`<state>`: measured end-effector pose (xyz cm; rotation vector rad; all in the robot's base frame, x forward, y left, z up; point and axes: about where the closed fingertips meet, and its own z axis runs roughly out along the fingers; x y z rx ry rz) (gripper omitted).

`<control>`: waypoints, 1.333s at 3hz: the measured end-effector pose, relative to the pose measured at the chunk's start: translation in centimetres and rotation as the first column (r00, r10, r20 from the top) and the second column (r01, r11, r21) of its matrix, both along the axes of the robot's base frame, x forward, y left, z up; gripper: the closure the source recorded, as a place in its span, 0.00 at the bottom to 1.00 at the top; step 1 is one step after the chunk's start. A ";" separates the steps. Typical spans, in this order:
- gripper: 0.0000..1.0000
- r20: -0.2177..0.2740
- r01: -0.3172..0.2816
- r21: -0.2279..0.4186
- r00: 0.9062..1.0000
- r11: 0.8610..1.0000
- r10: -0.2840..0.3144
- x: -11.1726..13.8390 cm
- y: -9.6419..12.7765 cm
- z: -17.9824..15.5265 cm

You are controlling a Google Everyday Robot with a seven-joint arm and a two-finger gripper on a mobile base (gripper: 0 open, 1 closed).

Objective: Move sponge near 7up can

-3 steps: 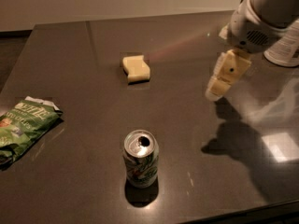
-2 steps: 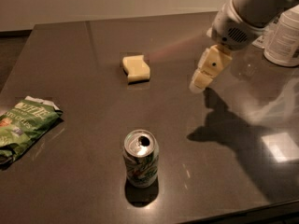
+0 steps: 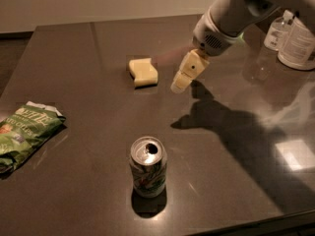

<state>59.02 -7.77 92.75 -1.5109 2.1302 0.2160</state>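
tabletop [image 3: 74,73]: dark brown, glossy, fills most of the view. It carries everything below and shows the arm's shadow at right.
arm [image 3: 231,14]: white and grey, comes in from the top right and slopes down to the left toward the centre of the tabletop.
snack bag [image 3: 24,132]: green and white, crumpled, lies flat at the left edge. It has printed writing on top, not readable.
bottles [image 3: 298,41]: two at the far right edge, a clear one and a bigger white one with a label. The label text is too small to read.
can [image 3: 148,173]: upright, front centre, silver top with the opening showing. White body with green print and a bit of red; no brand name legible from this angle.
sponge [image 3: 143,72]: pale yellow thick foam block, lying flat. It sits at the back centre, well apart from the can and farther from the camera. Its long axis runs roughly near-far, with the near end skewed slightly right.
gripper [image 3: 178,86]: cream-coloured, pointing down-left, just right of the sponge and not touching it. Nothing is in it; it is fully open.
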 end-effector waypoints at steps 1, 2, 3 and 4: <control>0.00 -0.001 -0.011 0.009 1.000 1.000 0.011 2.0 2.1 -1.6; 0.00 -0.010 -0.023 0.015 1.000 1.000 0.024 3.6 3.8 -3.1; 0.00 -0.026 -0.030 0.018 0.999 0.999 0.030 4.8 5.1 -4.5; 0.00 -0.032 -0.036 0.015 0.999 0.999 0.037 5.7 6.1 -5.9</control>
